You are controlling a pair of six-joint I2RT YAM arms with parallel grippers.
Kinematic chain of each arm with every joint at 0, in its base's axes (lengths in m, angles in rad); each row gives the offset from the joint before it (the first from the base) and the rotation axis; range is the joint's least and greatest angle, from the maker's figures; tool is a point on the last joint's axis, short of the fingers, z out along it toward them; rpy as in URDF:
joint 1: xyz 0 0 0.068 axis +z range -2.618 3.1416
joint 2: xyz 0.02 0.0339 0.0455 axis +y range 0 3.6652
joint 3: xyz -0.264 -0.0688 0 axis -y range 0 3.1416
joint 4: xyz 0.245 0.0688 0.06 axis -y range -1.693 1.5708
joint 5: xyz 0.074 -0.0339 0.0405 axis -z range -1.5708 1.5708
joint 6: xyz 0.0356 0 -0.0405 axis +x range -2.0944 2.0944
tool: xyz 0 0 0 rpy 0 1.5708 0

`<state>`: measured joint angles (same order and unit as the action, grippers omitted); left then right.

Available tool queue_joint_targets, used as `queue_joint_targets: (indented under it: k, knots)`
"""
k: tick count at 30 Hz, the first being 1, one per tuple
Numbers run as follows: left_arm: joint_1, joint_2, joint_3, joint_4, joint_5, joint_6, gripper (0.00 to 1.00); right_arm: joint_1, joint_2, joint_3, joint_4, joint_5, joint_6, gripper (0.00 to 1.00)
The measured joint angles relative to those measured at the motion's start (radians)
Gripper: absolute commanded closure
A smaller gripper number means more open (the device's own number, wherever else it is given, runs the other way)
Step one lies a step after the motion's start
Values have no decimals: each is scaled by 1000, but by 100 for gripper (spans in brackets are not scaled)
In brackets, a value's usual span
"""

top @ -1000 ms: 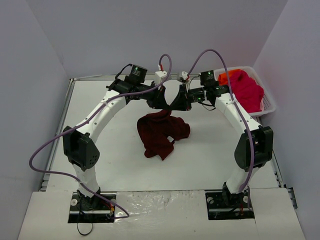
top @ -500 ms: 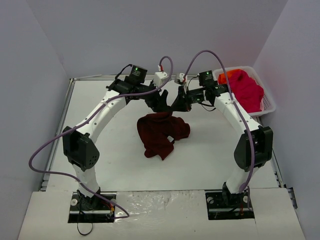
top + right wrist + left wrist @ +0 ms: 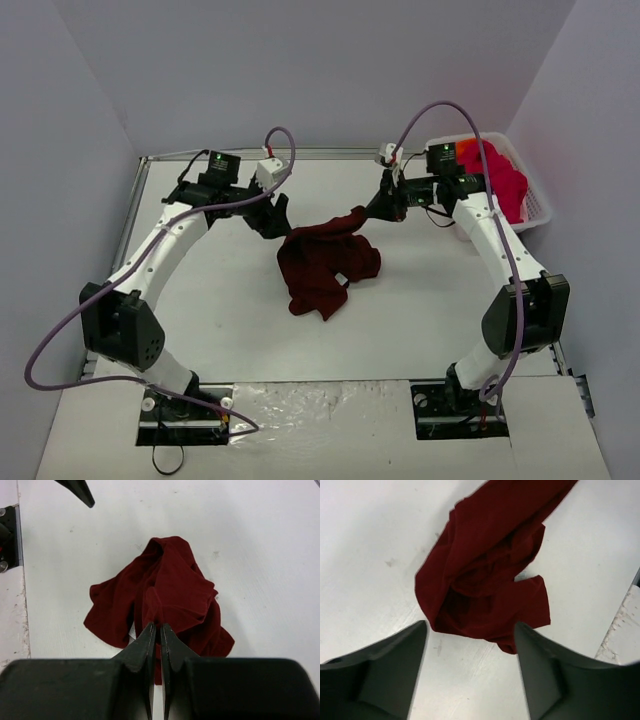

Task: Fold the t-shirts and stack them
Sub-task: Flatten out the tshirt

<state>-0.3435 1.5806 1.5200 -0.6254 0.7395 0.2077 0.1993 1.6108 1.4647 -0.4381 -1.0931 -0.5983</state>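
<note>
White arms (image 3: 165, 240), black joints (image 3: 120, 325) — purple cables (image 3: 440, 103) looping.

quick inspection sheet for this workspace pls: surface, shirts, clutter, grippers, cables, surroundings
surface: white table, a few faint marks
job's things: maroon t-shirt crumpled mid-table, one corner pulled up toward the right arm; pink t-shirt and orange t-shirt heaped in the white basket at the far right corner
clutter: nothing seen
grippers: left gripper open and empty, fingers just beside the maroon t-shirt; right gripper shut on a fold of it
cables: left purple cable and right purple cable loop freely along the arms, neither touching the cloth
surroundings: plain grey walls on three sides
</note>
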Motion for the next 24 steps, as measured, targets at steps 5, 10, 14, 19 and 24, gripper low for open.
queue_joint_targets:
  k: [5, 10, 14, 19, 24]
  knots:
    - [5, -4, -159, 29, 72, 23, 43, -66, -13, -18, -2, 5, -10, 100]
    - [0, 126, -238, 64, 90, 27, 46, -123, -14, -27, -2, 5, -10, 100]
    - [0, 200, -285, 122, 69, 23, 44, -147, -14, -31, -2, 5, -12, 100]
    - [-1, 204, -317, 190, 28, 14, 41, -156, -14, -33, -5, 4, -21, 100]
    - [-4, 217, -317, 257, 11, 5, 37, -166, -14, -36, -8, -3, -33, 100]
